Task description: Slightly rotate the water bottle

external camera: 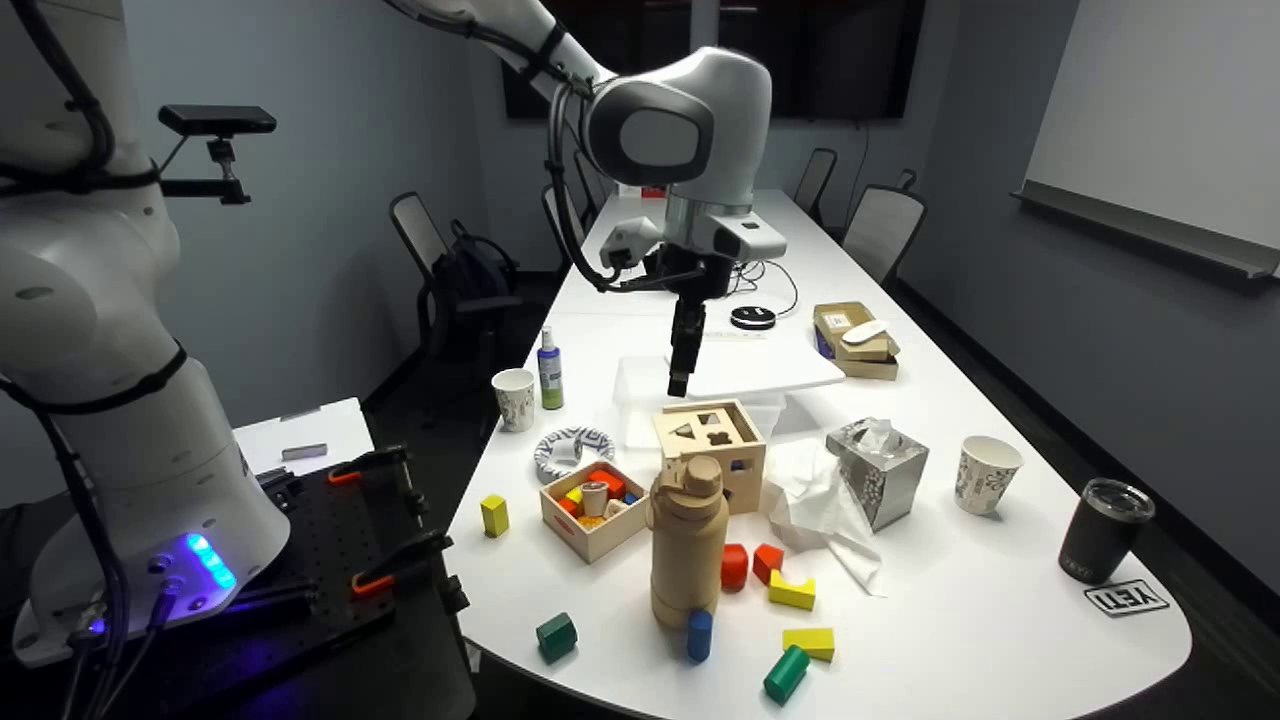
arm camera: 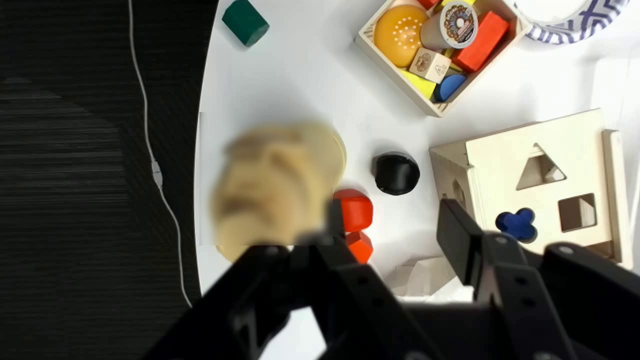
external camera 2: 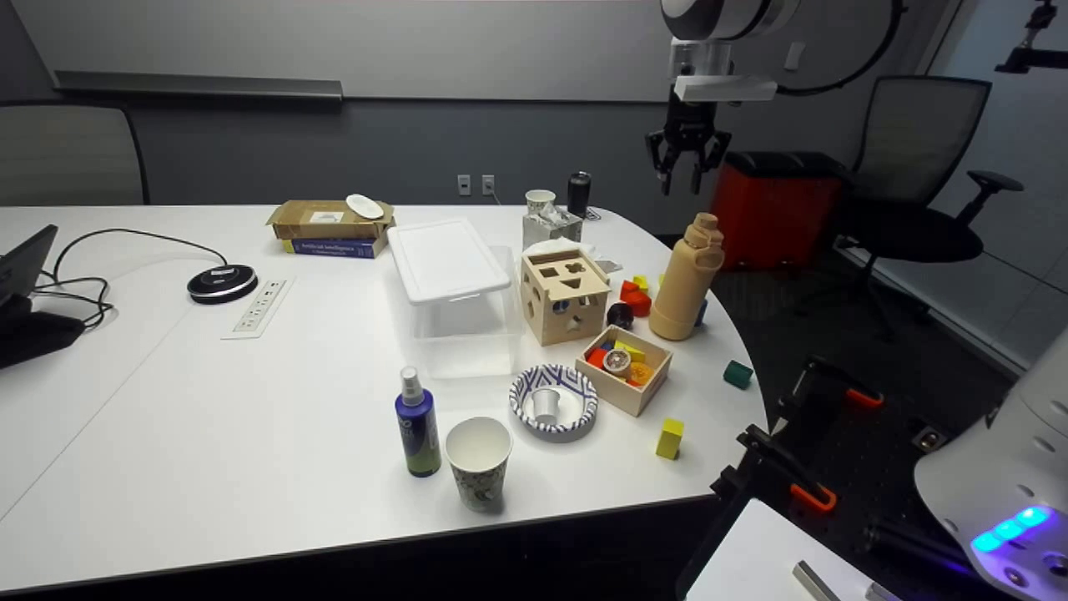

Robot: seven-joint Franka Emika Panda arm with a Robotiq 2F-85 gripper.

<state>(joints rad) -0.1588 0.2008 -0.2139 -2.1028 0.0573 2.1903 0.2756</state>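
While the bottle (external camera: 690,550) stands upright near the bench (external camera: 950,630) edge, my fingers (arm camera: 462,245) are up higher, spread and holding nothing; wrist view puts it left of their gap, though blur makes that rough.

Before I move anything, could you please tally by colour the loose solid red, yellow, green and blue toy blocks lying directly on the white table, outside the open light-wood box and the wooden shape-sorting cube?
Red toy blocks: 2
Yellow toy blocks: 3
Green toy blocks: 2
Blue toy block: 1
Total: 8
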